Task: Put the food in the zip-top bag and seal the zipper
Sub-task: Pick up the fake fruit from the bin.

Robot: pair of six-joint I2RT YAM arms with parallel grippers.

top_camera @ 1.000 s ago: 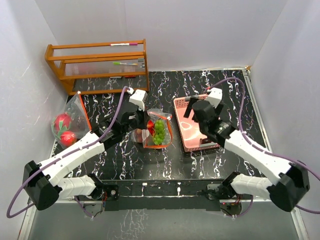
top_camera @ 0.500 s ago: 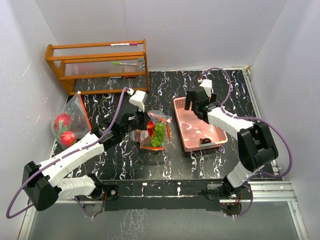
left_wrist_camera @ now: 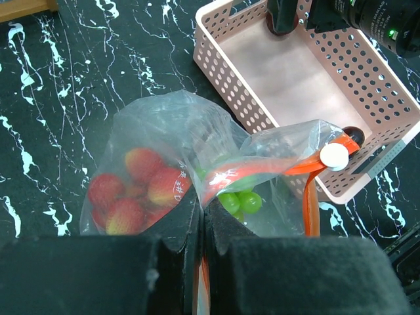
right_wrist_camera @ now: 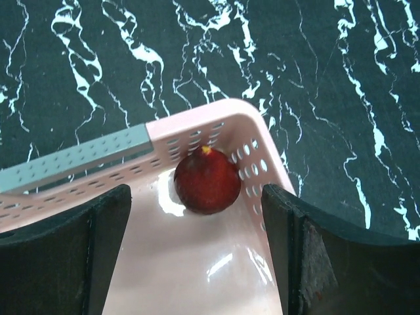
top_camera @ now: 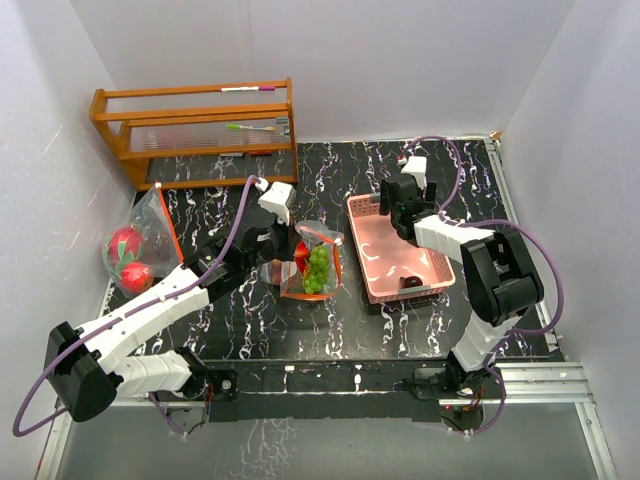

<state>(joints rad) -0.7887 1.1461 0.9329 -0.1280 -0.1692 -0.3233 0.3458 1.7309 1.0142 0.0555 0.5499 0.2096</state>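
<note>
The left gripper (left_wrist_camera: 200, 213) is pinched shut on the rim of the zip-top bag (left_wrist_camera: 164, 125). Just ahead of its fingers, inside the bag, red apples (left_wrist_camera: 141, 184) lie to the left and green grapes (left_wrist_camera: 239, 200) to the right. The right gripper (right_wrist_camera: 197, 197) is spread wide over the pink basket (right_wrist_camera: 216, 125). A dark red fruit (right_wrist_camera: 207, 180) lies in the basket's corner between its fingertips, touching neither.

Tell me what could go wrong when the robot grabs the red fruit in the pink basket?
The round fruit sits tight in a corner of the basket, so the open right gripper might bump the wall or nudge it away. Also, the left gripper pinches the bag by one edge, and its mouth looks crumpled, so the fruit might miss.
</note>
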